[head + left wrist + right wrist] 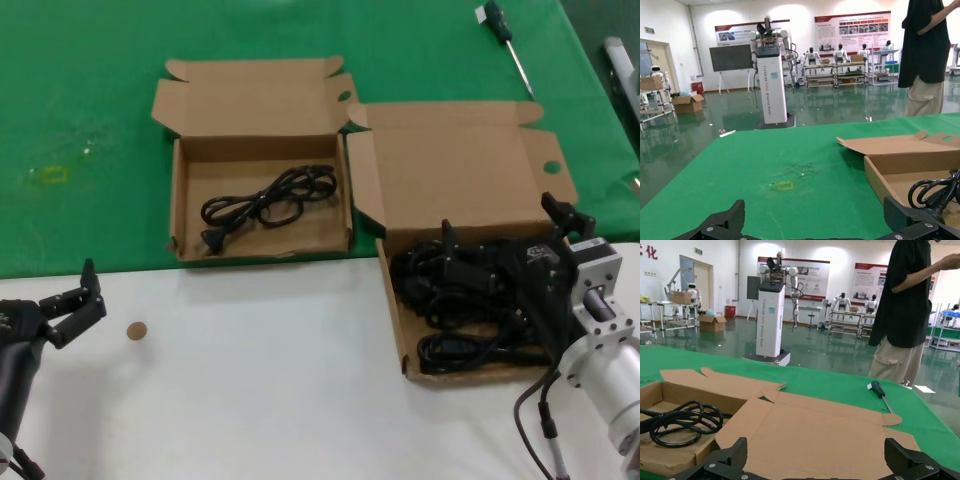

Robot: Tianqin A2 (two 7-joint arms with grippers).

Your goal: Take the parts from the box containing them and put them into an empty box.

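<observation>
The larger cardboard box (400, 330) stands on the right and holds a heap of several black cables (460, 295). Its wide lid (450, 175), with a round hole by the edge, lies open behind it. My right gripper (500, 218) is open over the back of this box, above the cables, holding nothing. In the right wrist view (815, 462) it faces the lid (815, 435). The smaller box (190, 190) stands on the left with one black cable (265, 205) inside. My left gripper (82, 297) is open and empty, low over the white table at the near left.
A screwdriver (505, 35) lies on the green cloth at the back right. A small brown disc (136, 330) lies on the white table near the left gripper. A yellow square mark (50, 175) is on the cloth at the far left. A person (910, 315) stands beyond the table.
</observation>
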